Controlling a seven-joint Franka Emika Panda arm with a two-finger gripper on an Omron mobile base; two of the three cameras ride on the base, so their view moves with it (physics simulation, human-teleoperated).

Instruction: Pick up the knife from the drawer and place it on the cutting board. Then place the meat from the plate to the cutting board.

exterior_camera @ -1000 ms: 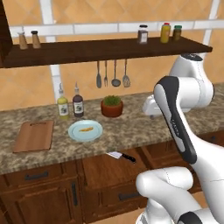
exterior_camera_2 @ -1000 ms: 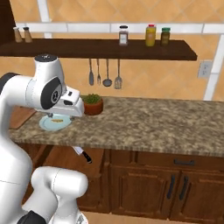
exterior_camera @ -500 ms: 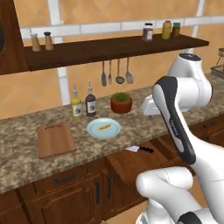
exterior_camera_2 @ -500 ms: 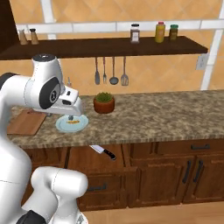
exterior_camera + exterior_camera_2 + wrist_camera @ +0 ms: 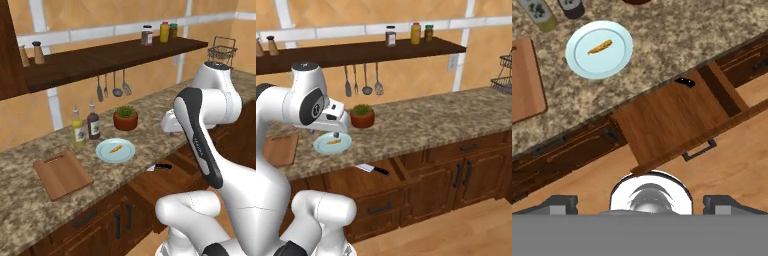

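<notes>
Knife (image 5: 685, 82) lay at the back edge of the open drawer (image 5: 677, 120), half under the worktop (image 5: 677, 40); reaching there, I could hit that edge. My jaws were spread.

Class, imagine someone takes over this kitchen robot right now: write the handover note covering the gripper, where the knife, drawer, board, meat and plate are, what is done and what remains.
Gripper: high over the open drawer, holding nothing; it is open.
Knife: lying in the drawer, at its back near the counter edge, untouched.
Cutting board: bare, on the counter left of the plate.
Meat: on the plate.
Done: drawer is open.
Left: descend and grasp the knife, set it on the board, then move the meat from plate to board.
</notes>
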